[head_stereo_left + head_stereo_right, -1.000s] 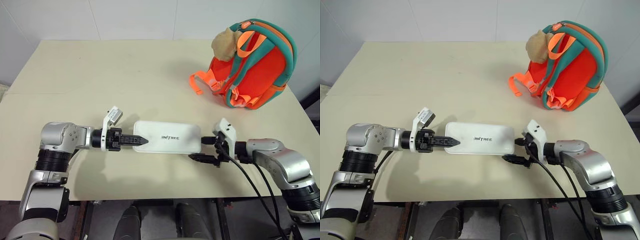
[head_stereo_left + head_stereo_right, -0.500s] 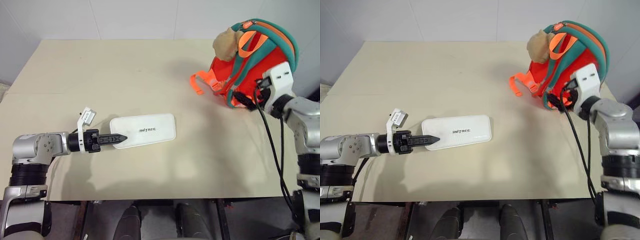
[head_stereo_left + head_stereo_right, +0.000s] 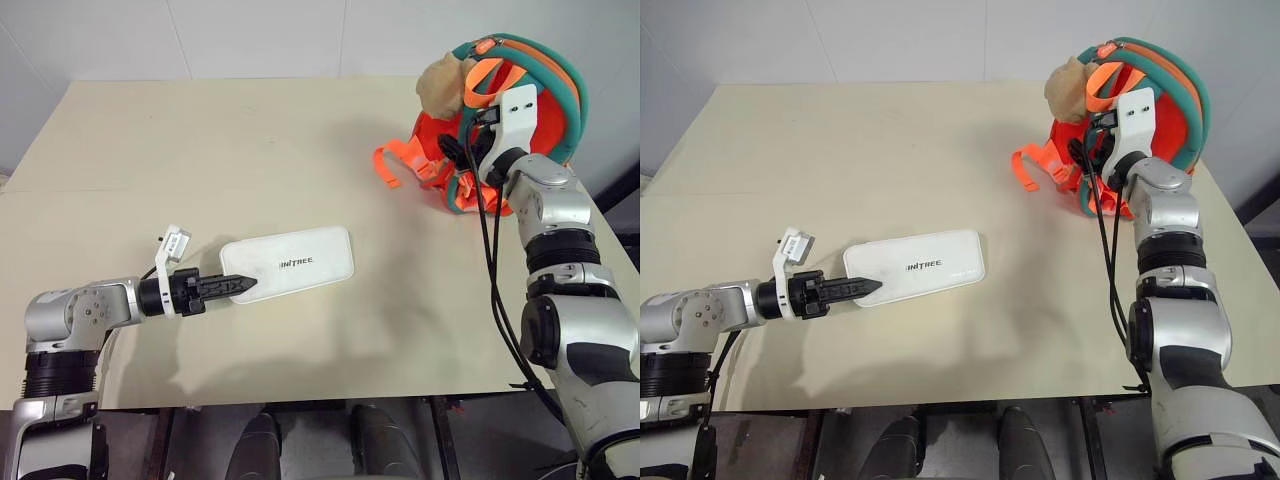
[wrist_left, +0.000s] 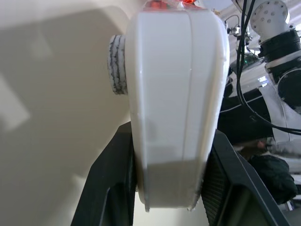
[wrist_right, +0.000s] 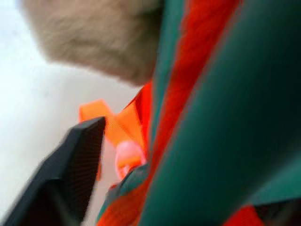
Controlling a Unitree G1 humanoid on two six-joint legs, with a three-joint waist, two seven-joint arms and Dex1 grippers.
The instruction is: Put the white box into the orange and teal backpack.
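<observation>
The white box [image 3: 295, 263] lies flat over the near-left part of the table, its near end clamped between the black fingers [image 4: 110, 188] of my left gripper [image 3: 240, 285], which is shut on it. At the far right stands the orange and teal backpack [image 3: 548, 115], upright, with a tan plush toy [image 3: 440, 85] at its top. My right gripper [image 3: 452, 150] is pressed against the backpack's strap side, open. A teal strap [image 5: 225, 117] runs between its fingers, and one finger [image 5: 70, 165] stands clear of the strap.
The beige table [image 3: 250, 150] is bare between the box and the backpack. Loose orange webbing [image 3: 385, 165] trails from the backpack toward the middle. The table's right edge runs close behind the backpack. A white wall stands behind the table.
My right arm left the box's right end and swung up and away to the backpack's straps. My left gripper carried the box to the left, and it now sits slightly turned.
</observation>
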